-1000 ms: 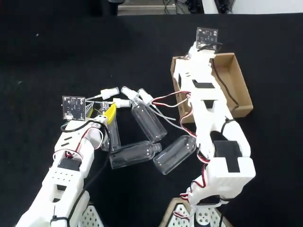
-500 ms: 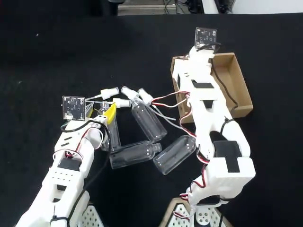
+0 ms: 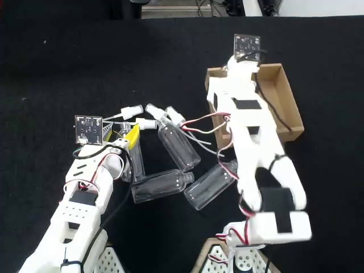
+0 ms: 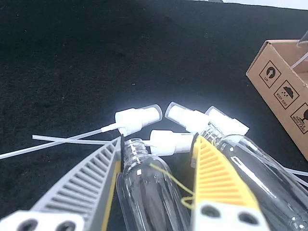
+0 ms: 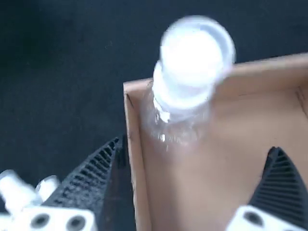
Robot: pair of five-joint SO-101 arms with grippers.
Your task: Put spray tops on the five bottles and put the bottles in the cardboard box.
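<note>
My left gripper [image 4: 158, 140] is part open around a clear bottle [image 4: 144, 192] with a bare neck, lying on the black table; the high view shows this gripper [image 3: 129, 135] at the left. Two loose spray tops [image 4: 139, 118] with thin tubes lie just past the neck. Beside them lie an uncapped bottle and two more loose spray tops, and two more clear bottles [image 3: 162, 185] rest nearer the arms. My right gripper [image 5: 195, 147] hangs open over the cardboard box [image 3: 287, 108]. A capped bottle [image 5: 190, 62] stands in the box corner between its spread fingers, just let go.
The right arm [image 3: 250, 131] stretches over the box's left half and its wires [image 3: 199, 122] hang near the lying bottles. Black cloth [image 3: 68, 68] covers the table, with free room at the far left.
The right arm's near links have shifted toward the table's front edge and its wrist nudged slightly. The left arm and the lying bottles have stayed put.
</note>
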